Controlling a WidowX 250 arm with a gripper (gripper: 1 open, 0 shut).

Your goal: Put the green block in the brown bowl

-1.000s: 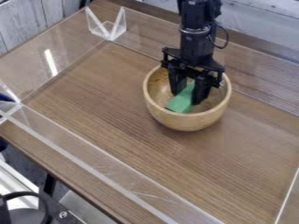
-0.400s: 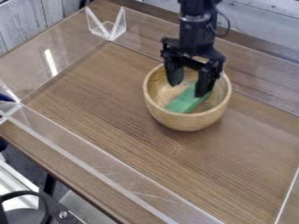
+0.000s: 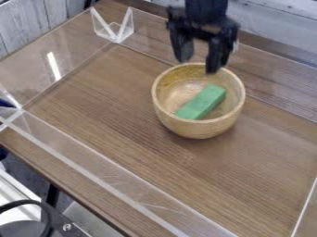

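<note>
The green block [image 3: 201,102] lies flat inside the brown bowl [image 3: 168,109], slanting from its lower middle toward the upper right wall. The bowl stands on the wooden table, right of centre. My gripper [image 3: 202,57] hangs above the bowl's far rim, pointing down. Its dark fingers [image 3: 220,53] stand spread apart with nothing between them, clear of the block.
Clear acrylic walls ring the wooden tabletop [image 3: 111,130], with a small clear bracket [image 3: 111,26] at the back left corner. The arm rises out of view at the top. A grey floor shows at the upper right.
The gripper let go of the green block, opened wide and rose out of the bowl. The block now lies flat in the bowl.
</note>
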